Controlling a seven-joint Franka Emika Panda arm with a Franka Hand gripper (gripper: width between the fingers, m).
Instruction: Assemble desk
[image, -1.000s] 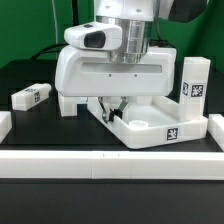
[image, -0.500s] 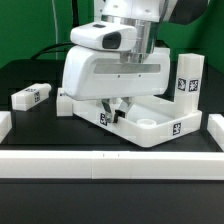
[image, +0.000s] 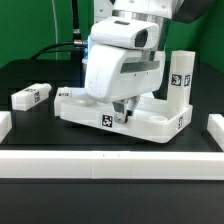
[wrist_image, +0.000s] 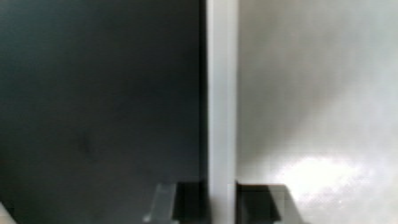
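Observation:
The white rimmed desk top (image: 150, 118) lies on the black table in the middle of the exterior view, with tags on its front wall. One square leg (image: 180, 75) stands upright in its far corner on the exterior view's right. A loose tagged leg (image: 31, 97) lies at the exterior view's left. My gripper (image: 125, 112) reaches down onto the top's front rim and is shut on that rim. In the wrist view the rim (wrist_image: 221, 100) runs as a thin white strip between my two dark fingers (wrist_image: 183, 203), with the top's pale floor on one side.
A long plain white rail (image: 110, 163) runs across the front of the table. White blocks stand at both ends, one at the exterior view's left (image: 4, 122) and one at its right (image: 215, 128). Green backdrop and cables sit behind.
My gripper has moved toward the exterior view's right with the desk top in it. The top has swung round, so its upright leg now stands closer to my arm.

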